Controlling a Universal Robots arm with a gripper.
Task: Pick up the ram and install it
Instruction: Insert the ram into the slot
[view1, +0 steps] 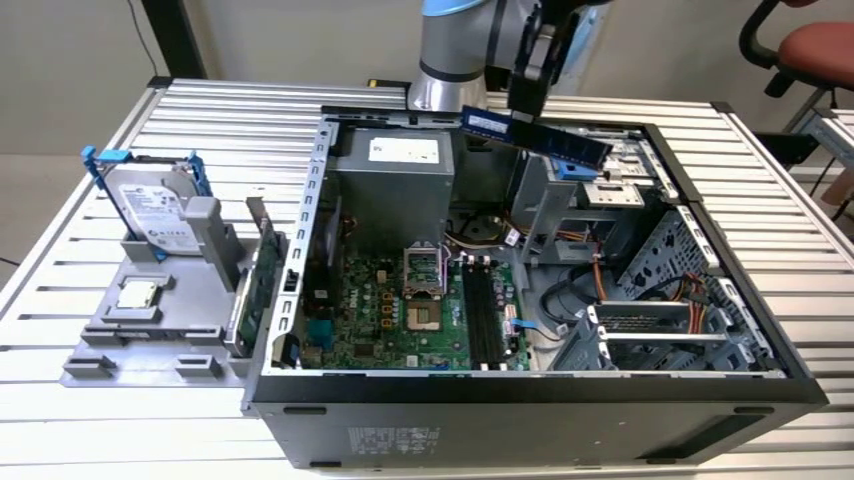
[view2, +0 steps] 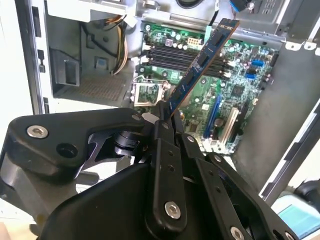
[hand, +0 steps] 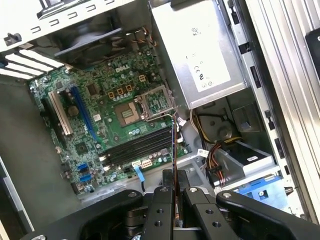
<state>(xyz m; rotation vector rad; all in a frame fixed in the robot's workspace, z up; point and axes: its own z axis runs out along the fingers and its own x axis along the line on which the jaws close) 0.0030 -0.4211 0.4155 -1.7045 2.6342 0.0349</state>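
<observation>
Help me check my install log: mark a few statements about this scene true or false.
1. The gripper is shut on the ram. True.
2. The ram sits in a motherboard slot. False: it is held in the air over the open case, clear of the black slots.
3. The hard drive lies inside the case. False: it stands on a grey holder outside the case, at the exterior view's left.
4. The case is open, with the motherboard exposed. True.

HDD (view1: 150, 215) upright in gray stand (view1: 147, 335), beside PC case (view1: 534, 400).
</observation>
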